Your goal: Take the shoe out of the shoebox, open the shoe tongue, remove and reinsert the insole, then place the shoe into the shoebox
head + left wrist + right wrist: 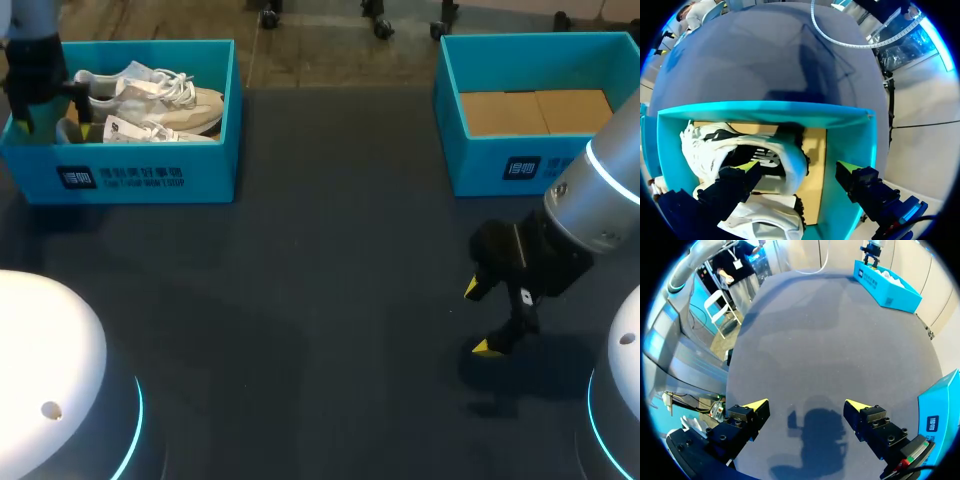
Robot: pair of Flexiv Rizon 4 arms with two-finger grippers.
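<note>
gaping left gripper (pixel 799 167) over shoe (pixel 702 145)

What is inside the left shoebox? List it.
In the left shoebox two white shoes lie on its brown cardboard floor. The left gripper hangs over them, open fingers hiding part of the shoes and floor.

Head view: the dark left arm (pixel 35 70) covers the left end of the teal cardboard shoebox (pixel 150 175); the silver right arm (pixel 600 200) masks 1 corner of the 2nd teal box (pixel 480 160), also cut by the edge. Left wrist view: 1 black finger (pixel 732 185) of the left gripper (pixel 799 169) hides part of the white-and-beige sneakers (pixel 782 155).
</note>
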